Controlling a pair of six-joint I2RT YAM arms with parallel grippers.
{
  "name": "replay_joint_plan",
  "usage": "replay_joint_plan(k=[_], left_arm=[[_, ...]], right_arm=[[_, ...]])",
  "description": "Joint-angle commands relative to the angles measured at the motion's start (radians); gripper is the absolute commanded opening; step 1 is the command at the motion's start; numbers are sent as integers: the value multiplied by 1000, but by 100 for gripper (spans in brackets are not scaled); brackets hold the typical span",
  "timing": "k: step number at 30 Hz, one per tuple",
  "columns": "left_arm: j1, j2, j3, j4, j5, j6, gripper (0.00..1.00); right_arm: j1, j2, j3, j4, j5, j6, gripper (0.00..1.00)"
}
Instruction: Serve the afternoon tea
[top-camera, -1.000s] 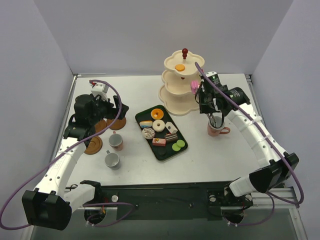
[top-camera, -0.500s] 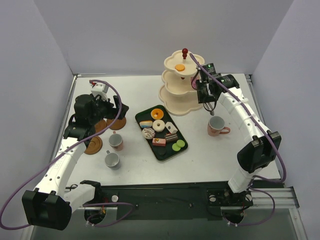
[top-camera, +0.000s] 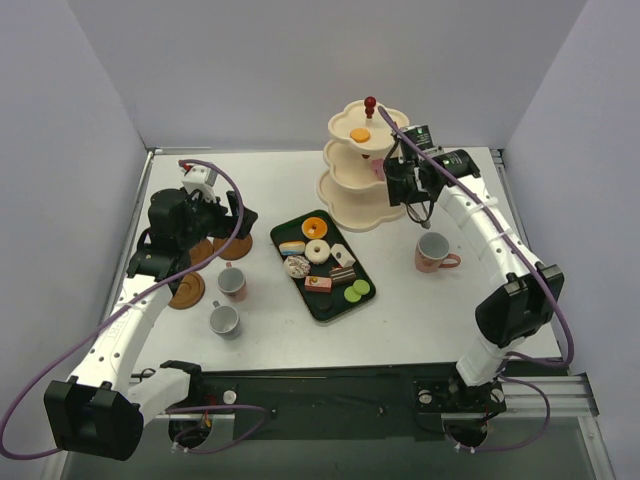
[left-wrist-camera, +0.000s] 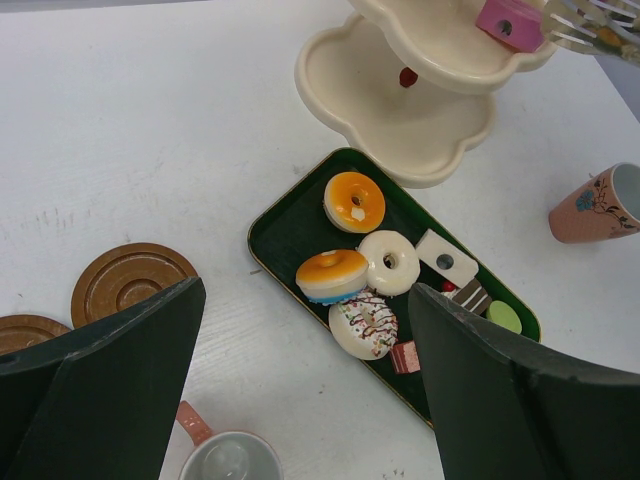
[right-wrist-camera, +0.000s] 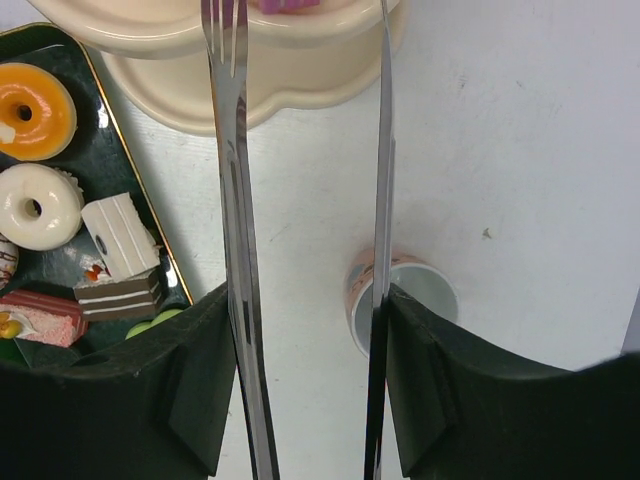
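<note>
The cream three-tier stand (top-camera: 350, 190) with its red knob (top-camera: 370, 102) stands at the back, with an orange sweet (top-camera: 360, 134) on the top tier. My right gripper (top-camera: 408, 188) is shut on the long metal tongs (right-wrist-camera: 232, 200). Their tips are spread on either side of a pink sweet (left-wrist-camera: 503, 20) on the middle tier. Several donuts and cake slices (top-camera: 317, 250) lie on the dark green tray (top-camera: 330, 305). My left gripper (top-camera: 210, 215) is open and empty above two brown saucers (top-camera: 233, 246). A third saucer (top-camera: 186, 291) and two cups (top-camera: 232, 282) are near it.
A pink cup (top-camera: 433, 251) stands right of the tray, below the tongs in the right wrist view (right-wrist-camera: 420, 300). The grey cup (top-camera: 223, 320) is nearest the front edge. Purple cables loop over both arms. Walls enclose the table on three sides.
My right gripper with the tongs has moved up and left from over the pink cup to the stand's middle tier. The left arm has not moved.
</note>
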Motion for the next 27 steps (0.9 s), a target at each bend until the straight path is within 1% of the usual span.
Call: replay_joint_plan(k=[1, 5, 9, 13, 16, 19, 22, 24, 25, 27], left_arm=[[2, -3, 24, 38, 0, 11, 94], [2, -3, 24, 40, 0, 11, 94], [2, -1, 23, 38, -3, 11, 94], [2, -3, 24, 40, -5, 11, 94], [1, -1, 21, 40, -5, 11, 94], [1, 0, 20, 40, -6, 13, 94], [1, 0, 20, 40, -8, 13, 94], [1, 2, 20, 38, -11, 14, 94], [2, 4, 20, 38, -12, 14, 94], [1, 5, 20, 36, -12, 14, 94]], right_arm=[[3, -103, -27, 7, -3, -9, 50], [32, -189, -99, 7, 11, -2, 49], [84, -302, -206, 7, 39, 31, 49], [178, -424, -344, 7, 68, 89, 49], [279, -496, -439, 10, 57, 137, 48], [371, -530, -530, 10, 71, 169, 48], [452, -537, -584, 7, 62, 249, 49], [503, -528, -617, 9, 65, 290, 49], [544, -513, -636, 9, 83, 300, 49], [589, -490, -663, 6, 123, 318, 49]])
